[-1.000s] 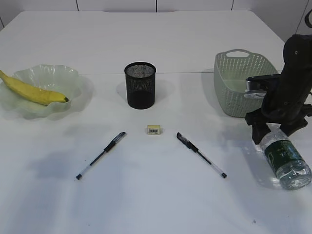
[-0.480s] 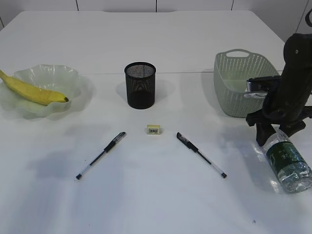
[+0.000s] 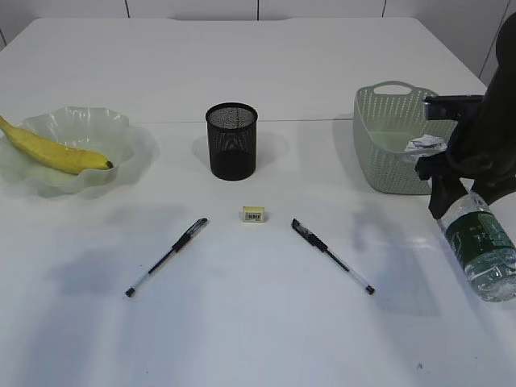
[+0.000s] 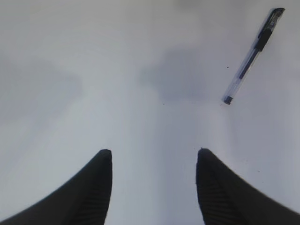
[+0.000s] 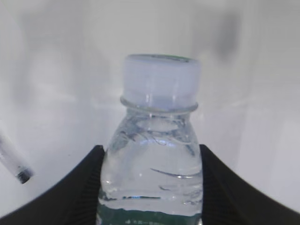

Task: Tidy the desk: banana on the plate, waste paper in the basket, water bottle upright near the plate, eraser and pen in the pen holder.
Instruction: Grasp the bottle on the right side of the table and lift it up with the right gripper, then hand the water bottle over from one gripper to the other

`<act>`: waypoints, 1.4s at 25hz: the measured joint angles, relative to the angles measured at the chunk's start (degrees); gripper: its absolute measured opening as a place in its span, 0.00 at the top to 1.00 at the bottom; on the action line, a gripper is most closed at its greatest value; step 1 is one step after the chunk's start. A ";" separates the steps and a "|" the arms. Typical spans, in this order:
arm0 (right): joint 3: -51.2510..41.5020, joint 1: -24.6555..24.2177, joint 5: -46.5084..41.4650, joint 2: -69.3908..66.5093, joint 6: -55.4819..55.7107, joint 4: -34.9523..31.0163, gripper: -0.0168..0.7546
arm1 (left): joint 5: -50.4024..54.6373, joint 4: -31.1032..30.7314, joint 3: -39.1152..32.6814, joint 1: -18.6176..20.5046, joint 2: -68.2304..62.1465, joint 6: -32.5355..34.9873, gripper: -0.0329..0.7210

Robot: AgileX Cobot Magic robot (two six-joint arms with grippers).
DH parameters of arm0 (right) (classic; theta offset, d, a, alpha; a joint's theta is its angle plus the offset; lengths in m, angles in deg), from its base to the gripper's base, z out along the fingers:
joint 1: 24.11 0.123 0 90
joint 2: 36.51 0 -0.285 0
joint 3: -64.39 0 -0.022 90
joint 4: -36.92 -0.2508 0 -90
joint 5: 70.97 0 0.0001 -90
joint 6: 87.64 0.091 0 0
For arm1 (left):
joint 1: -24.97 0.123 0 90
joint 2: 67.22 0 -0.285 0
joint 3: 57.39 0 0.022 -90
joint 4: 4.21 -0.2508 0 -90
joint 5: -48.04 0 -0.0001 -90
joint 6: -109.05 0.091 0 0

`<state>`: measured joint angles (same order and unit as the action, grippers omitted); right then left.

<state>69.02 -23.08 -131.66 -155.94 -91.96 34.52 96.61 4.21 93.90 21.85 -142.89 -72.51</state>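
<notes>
— While the right end effector (image 5: 150, 187) has its two dark fingers pressed on either side of the water bottle (image 3: 480, 246), just below the neck, where does that bottle sit for you?

— I see it at the far right edge of the exterior frame, tilted, white cap up under the black arm and base pointing toward the lower right corner. From my right wrist camera the cap fills the upper middle, with clear water and the top of the dark green label between the fingers. I can't tell whether the base touches the tabletop (image 3: 258, 64).

— What's next to it?

— Just up and left of it the basket (image 3: 393, 137), with the waste paper (image 3: 425, 144) showing white inside, against its right wall. Left of the bottle, in the middle of the frame, one pen (image 3: 332, 255) lies on a diagonal, cap toward the upper left. The eraser (image 3: 254, 214) is beside it toward centre, and the pen holder (image 3: 232, 139) stands upright behind the eraser, apart from it.

— And the left half?

— A second pen (image 3: 166, 257) lies slanted at lower left of centre. At the left edge the banana (image 3: 52, 149) rests in the plate (image 3: 81, 125), its stem end running out of frame.

— Your left end effector (image 4: 153, 187)?

— Only my left wrist camera shows it: fingers spread partway, nothing between them, bare tabletop below, that second pen in the upper right corner.
</notes>
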 joint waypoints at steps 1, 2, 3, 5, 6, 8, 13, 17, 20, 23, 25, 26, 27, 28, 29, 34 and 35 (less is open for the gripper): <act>-0.11 0.00 -0.24 1.08 -0.10 -0.56 0.45 | 0.00 0.00 0.00 0.00 0.00 0.00 0.43; -0.19 0.00 -0.65 2.04 -0.10 -0.99 0.45 | 0.00 0.00 0.00 0.00 0.00 0.00 0.43; -0.19 0.00 -0.92 3.29 -0.10 -1.26 0.45 | 0.00 0.00 0.00 0.00 0.00 0.00 0.43; -0.32 0.22 -1.58 5.94 -0.22 -1.49 0.46 | 0.00 0.00 0.00 0.00 0.00 0.00 0.43; -0.32 0.34 -1.82 7.06 -0.22 -1.61 0.46 | 0.00 0.00 0.00 0.00 0.00 0.00 0.43; -0.53 0.96 -1.92 9.95 -0.68 -1.99 0.46 | 0.00 0.00 0.00 0.00 0.00 0.00 0.43; -5.08 4.46 -1.71 17.06 -2.82 -5.45 0.46 | 0.00 0.03 0.00 0.00 0.00 0.00 0.43; -10.84 8.58 -0.53 22.69 -7.14 -8.43 0.46 | 0.00 0.03 0.00 0.00 0.00 0.00 0.43; -14.75 10.15 0.79 26.02 -13.72 -16.17 0.46 | 0.00 0.12 0.00 0.00 0.00 0.00 0.43; -17.00 10.39 1.33 27.55 -23.24 -28.63 0.46 | 0.00 0.12 0.00 0.00 0.00 0.00 0.43; -17.43 10.39 1.77 27.68 -29.12 -36.36 0.46 | 0.00 0.12 0.00 0.00 0.00 0.00 0.43; -17.43 10.39 2.19 27.68 -32.25 -40.42 0.46 | 0.00 0.12 0.00 0.00 0.00 0.00 0.43; -17.58 10.39 2.65 27.68 -34.79 -43.74 0.46 | 0.00 0.12 0.00 0.00 0.00 0.00 0.43; -17.67 10.39 3.23 27.77 -37.66 -47.53 0.46 | 0.00 0.12 0.00 0.00 0.00 0.00 0.43; -17.71 10.39 3.67 27.77 -40.55 -50.98 0.46 | 0.00 0.12 0.00 0.00 0.00 0.00 0.43; -17.70 10.39 4.21 27.77 -53.92 -63.85 0.46 | 0.00 0.12 0.00 0.00 0.00 0.00 0.44; -17.70 10.39 3.94 27.77 -56.81 -66.35 0.46 | 0.00 0.12 0.00 0.00 0.00 0.00 0.44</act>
<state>51.32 -12.69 -127.71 -128.17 -148.76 -31.83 96.61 4.33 93.90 21.85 -142.89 -72.51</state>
